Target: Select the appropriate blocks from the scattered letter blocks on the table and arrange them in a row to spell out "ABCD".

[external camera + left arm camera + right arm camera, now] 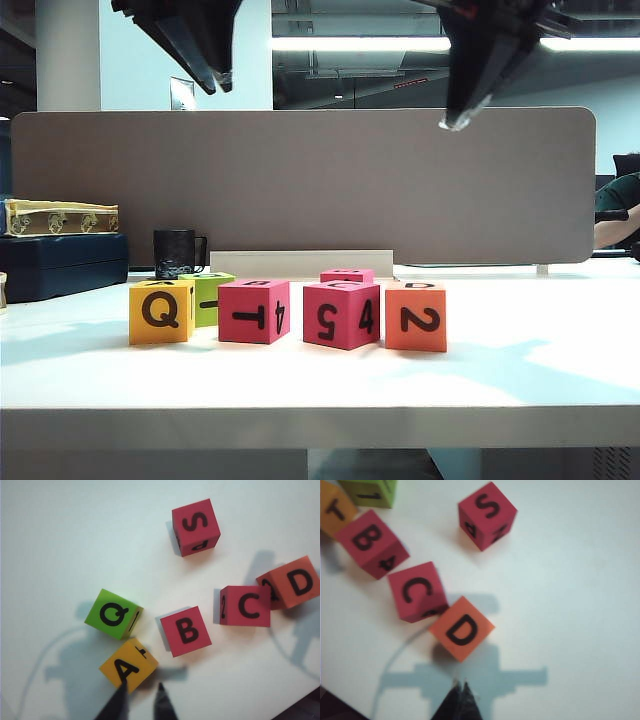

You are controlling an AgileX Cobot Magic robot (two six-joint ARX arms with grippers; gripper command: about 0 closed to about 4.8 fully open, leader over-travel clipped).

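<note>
Both pincers hang empty above the worktop (560, 380), left pincer (140, 700) slightly apart, right pincer (461, 697) together, over the letter blocks (186, 631).

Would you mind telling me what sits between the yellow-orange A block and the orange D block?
In the left wrist view, two pink-red blocks, B then C, lie between the yellow-orange A block and the orange D block.

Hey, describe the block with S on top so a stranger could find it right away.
On the white table, find the row of cubes showing A, B, C, D. The pink-red S cube sits alone behind that row, touching nothing, unlike the pink-red B cube and C cube in line.
</note>
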